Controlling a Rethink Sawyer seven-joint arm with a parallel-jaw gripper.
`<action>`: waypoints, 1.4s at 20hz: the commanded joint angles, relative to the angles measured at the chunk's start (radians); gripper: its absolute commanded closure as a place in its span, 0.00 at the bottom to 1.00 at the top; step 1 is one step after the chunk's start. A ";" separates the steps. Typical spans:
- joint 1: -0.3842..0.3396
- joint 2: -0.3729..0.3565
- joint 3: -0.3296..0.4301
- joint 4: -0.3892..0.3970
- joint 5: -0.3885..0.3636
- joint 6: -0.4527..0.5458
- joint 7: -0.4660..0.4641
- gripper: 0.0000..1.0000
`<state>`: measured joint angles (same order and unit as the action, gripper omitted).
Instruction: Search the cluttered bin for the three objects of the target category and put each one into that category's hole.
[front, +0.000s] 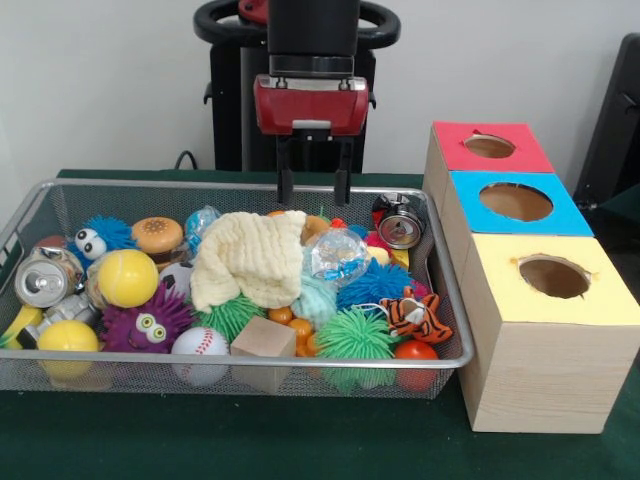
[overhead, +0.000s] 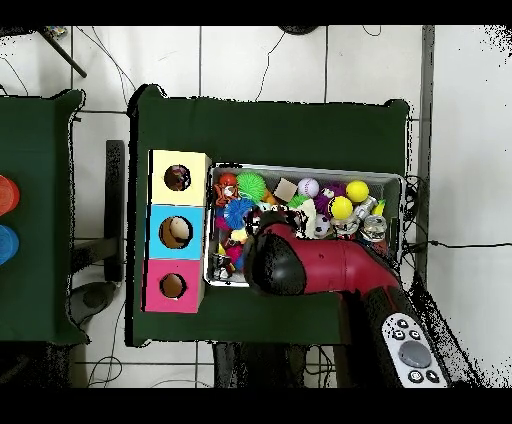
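Observation:
The wire mesh bin (front: 130, 374) is full of toys and also shows in the overhead view (overhead: 392, 180). No speckled rope bundle shows in it; any are hidden. My gripper (front: 314, 198) hangs open and empty over the middle of the bin, above the toys. In the overhead view the arm's red head (overhead: 300, 262) covers the gripper. Beside the bin stand three boxes with a red-topped hole (front: 490, 146), a blue-topped hole (front: 516, 201) and a yellow-topped hole (front: 553, 276). Something pale lies in the blue hole (overhead: 178, 231).
In the bin lie a wooden block (front: 263, 340), a baseball (front: 200, 343), yellow balls (front: 127, 277), a purple fuzzy toy (front: 150, 320), green spiky balls (front: 357, 335), a tiger toy (front: 417, 315), a can (front: 44, 280) and a toy burger (front: 158, 236).

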<state>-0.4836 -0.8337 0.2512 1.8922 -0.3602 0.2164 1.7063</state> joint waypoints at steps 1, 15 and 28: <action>-0.016 0.008 0.089 0.026 -0.040 0.017 0.016 0.00; -0.026 0.012 0.099 0.021 -0.041 0.018 0.018 0.00; -0.035 0.022 0.103 0.034 -0.054 0.002 0.020 0.00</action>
<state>-0.4930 -0.8337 0.2885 1.8944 -0.3604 0.2166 1.7063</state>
